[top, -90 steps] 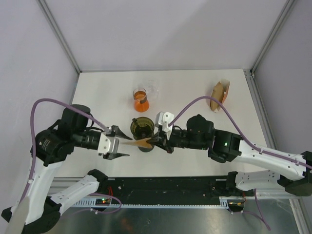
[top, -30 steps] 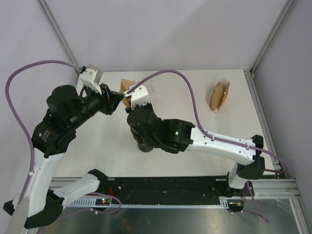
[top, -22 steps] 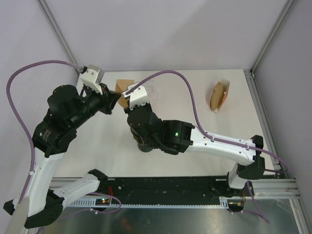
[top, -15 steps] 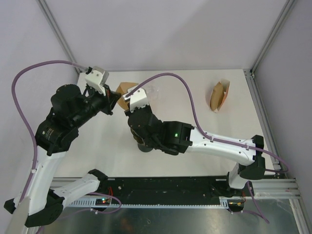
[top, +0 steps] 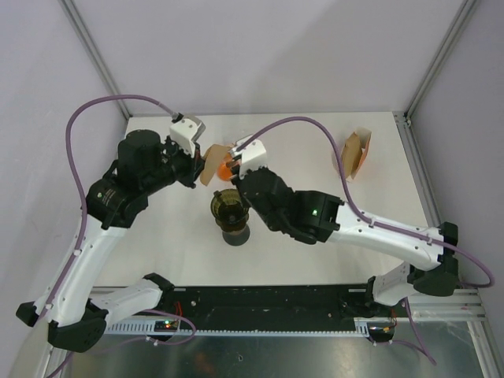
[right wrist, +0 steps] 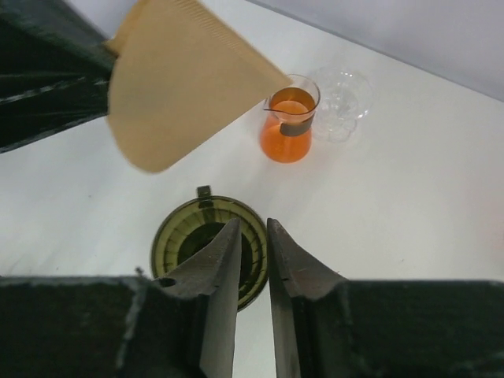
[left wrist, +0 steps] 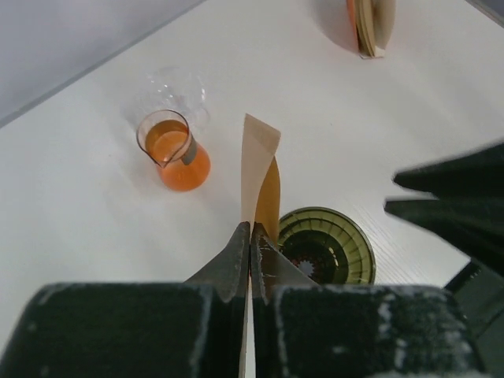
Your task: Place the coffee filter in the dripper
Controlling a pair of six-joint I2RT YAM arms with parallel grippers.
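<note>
A: Left gripper (left wrist: 250,236), jaw state?

B: Clenched on the coffee filter (left wrist: 260,169), pinching its lower edge. The filter is brown paper, folded flat, and sticks out past the fingertips, clear of the tabletop (top: 315,142).

A: Where is the filter relative to the dripper (top: 230,206)?

B: In the air, not in the dripper. In the top view it hangs just past the dripper's far rim and overlaps the beaker (left wrist: 175,153). In the left wrist view it lies between beaker and dripper.

A: Right gripper (right wrist: 253,228)?

B: Released. There is a narrow gap between the fingers and nothing in it. It points nearly level, high above the table. In its own wrist view the filter sits up and to the left, apart from the fingers.

A: Dripper?

B: Green, upright on a dark base, ribbed inside in plain view. It stands mid-tabletop, somewhat toward the near edge.

A: Other items?

B: The beaker holds orange liquid and stands on the far side of the dripper. A clear glass piece (left wrist: 177,87) is just beside it, nearer the far edge. A filter stack (top: 354,153) stands near the far right corner, well apart from the rest.
</note>
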